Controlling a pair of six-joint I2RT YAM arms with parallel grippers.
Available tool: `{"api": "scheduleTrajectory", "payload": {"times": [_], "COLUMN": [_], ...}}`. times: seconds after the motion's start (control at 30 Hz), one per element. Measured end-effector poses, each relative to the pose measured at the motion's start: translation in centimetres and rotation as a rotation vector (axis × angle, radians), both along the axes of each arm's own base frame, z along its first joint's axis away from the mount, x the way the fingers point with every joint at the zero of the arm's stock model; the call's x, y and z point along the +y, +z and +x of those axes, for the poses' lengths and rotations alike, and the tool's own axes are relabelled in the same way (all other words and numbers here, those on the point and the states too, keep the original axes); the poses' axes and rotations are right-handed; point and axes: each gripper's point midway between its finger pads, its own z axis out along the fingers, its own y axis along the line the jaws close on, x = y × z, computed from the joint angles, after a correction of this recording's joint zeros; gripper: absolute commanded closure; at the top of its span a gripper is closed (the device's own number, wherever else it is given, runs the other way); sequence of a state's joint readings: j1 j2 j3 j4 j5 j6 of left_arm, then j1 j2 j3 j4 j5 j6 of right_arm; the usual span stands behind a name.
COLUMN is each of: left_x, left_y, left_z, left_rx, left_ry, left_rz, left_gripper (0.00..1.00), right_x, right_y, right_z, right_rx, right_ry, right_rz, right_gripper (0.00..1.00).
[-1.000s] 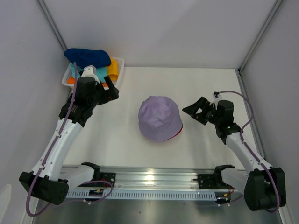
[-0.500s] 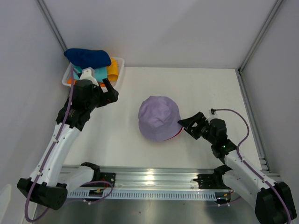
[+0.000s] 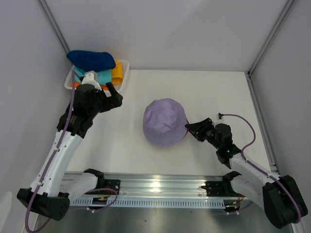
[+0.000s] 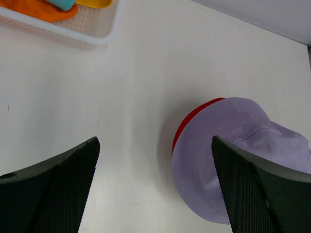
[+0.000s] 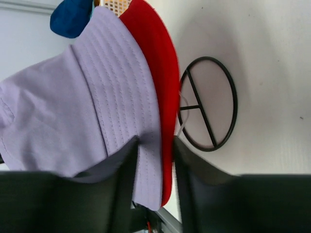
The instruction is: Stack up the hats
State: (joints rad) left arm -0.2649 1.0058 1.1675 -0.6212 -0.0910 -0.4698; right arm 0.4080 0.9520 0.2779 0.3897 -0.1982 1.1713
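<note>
Since a second ago my right gripper has advanced and clamps the brims of lilac hat and red hat; left gripper hovers, jaws apart.

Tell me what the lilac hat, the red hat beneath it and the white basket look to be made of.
Lilac hat: soft matte woven cloth, perhaps cotton; rows of stitching ring its brim, and the crown creases.
Red hat: similar matte fabric with a limp brim; the weave is too fine to tell.
White basket: looks like moulded plastic, with a perforated wall and a smooth rim.
</note>
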Motion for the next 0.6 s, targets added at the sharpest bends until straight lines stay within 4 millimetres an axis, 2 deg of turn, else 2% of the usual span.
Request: {"api": "scheduleTrajectory", "payload": {"times": [0.03, 0.23, 0.33, 0.6], "left_x": [0.0, 0.0, 0.0, 0.0], "left_y": [0.0, -0.1, -0.1, -0.3], "left_z": [0.0, 0.0, 0.0, 0.1], "left_rx": [0.0, 0.002, 0.003, 0.012], "left_ry": [0.0, 0.0, 0.0, 0.001], "left_rz": [0.0, 0.001, 0.001, 0.004], "left_gripper": [0.0, 0.0, 0.01, 0.01], "right_x": [-0.1, -0.4, -0.5, 0.2], "right_y": [-0.1, -0.5, -1.0, -4.8], "right_z": [0.1, 0.4, 0.6, 1.0], "right_rx": [0.001, 0.025, 0.045, 0.151], "right_ry": [-0.009, -0.05, -0.065, -0.046], "right_rz": [0.005, 0.026, 0.027, -0.011], "right_gripper": [0.76, 1.0, 1.0, 1.0]}}
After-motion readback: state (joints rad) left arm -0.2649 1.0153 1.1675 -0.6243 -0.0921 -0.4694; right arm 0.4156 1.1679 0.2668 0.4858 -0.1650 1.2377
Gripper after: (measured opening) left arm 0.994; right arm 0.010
